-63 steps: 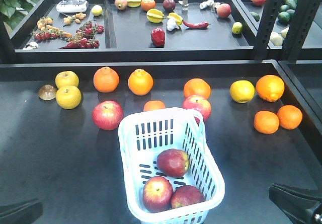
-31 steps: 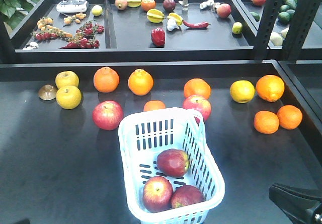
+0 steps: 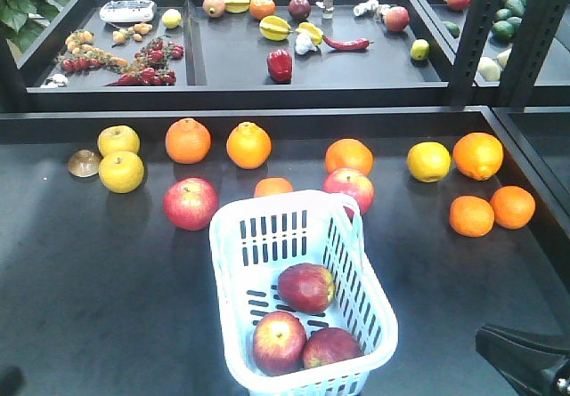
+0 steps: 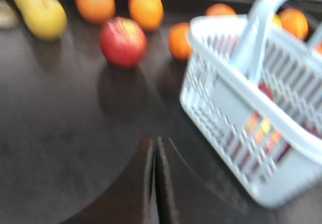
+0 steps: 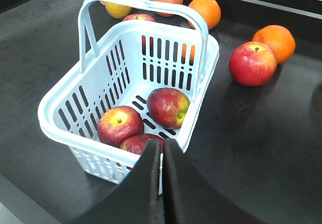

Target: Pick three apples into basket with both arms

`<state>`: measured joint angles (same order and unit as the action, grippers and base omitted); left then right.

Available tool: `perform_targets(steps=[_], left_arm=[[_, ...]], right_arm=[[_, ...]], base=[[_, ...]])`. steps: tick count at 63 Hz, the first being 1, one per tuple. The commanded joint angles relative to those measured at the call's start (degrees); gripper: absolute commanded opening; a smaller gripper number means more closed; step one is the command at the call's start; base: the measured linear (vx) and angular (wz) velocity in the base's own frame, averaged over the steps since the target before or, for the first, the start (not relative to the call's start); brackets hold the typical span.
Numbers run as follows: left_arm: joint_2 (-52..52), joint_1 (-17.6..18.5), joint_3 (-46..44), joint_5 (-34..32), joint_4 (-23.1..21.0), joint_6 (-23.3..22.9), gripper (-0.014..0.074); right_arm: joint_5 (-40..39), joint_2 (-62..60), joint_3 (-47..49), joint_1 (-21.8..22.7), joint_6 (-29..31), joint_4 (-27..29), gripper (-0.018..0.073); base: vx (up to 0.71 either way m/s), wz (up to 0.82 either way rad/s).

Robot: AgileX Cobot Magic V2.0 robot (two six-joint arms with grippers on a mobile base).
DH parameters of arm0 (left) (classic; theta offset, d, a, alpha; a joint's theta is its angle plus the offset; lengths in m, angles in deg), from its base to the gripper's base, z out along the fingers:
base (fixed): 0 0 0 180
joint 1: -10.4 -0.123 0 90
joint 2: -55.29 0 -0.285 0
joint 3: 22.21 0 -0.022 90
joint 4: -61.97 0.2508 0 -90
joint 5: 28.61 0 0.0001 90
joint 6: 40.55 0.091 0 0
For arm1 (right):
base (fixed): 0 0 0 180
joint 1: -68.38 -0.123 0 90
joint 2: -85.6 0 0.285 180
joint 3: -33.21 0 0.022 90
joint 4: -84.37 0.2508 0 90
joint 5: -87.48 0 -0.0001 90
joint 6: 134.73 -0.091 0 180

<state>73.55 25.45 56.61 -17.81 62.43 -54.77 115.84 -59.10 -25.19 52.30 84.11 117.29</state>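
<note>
Basket: I am seeing the pale basket sitting on the dark table at about 6 o'clock of the front view, its long side tilting toward 5 o'clock.
Apples in basket: three red apples are lying inside it; one is sitting mid-floor, and two are resting side by side at the near end, touching each other.
Handle: in the right wrist view I am watching the basket's handle standing upright over the far end.
Loose apples: two more red apples are waiting on the table, one at 10 o'clock of the basket, the other just beyond its far rim at 1 o'clock.
Other fruit: oranges and yellow fruits are lining the table's far half.
Left gripper: I am reading the left gripper with its fingers pressed together on nothing, hanging over bare table at 9 o'clock of the basket; this view is blurring.
Right gripper: the right gripper is showing its fingers closed together, empty, sitting to the right of the basket's near end.
</note>
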Motion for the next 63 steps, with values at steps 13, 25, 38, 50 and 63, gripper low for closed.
perform_targets(steps=[13,25,38,50,63], left_arm=[[-11.77,-13.14,-1.35,1.14,0.46,0.41,-0.0006],[-12.04,-18.57,-1.35,-1.14,0.33,0.21,-0.0006],[-12.04,-18.67,-1.35,-4.49,0.33,0.27,-0.0006],[-12.04,-18.67,-1.35,-3.62,0.31,0.16,-0.0006],[-12.04,-18.48,-1.35,-6.16,0.42,0.38,-0.0006]], right_arm=[[-3.06,0.17,1.56,0.23,-0.11,0.95,-0.0005],[-3.06,0.17,1.56,0.23,-0.11,0.95,-0.0005],[-3.06,0.17,1.56,0.23,-0.11,0.95,-0.0005],[-3.06,0.17,1.56,0.23,-0.11,0.95,-0.0005],[-3.06,0.17,1.56,0.23,-0.11,0.95,-0.0005]], base=[[0.0,0.0],[0.0,0.0],[0.0,0.0],[0.0,0.0],[0.0,0.0]])
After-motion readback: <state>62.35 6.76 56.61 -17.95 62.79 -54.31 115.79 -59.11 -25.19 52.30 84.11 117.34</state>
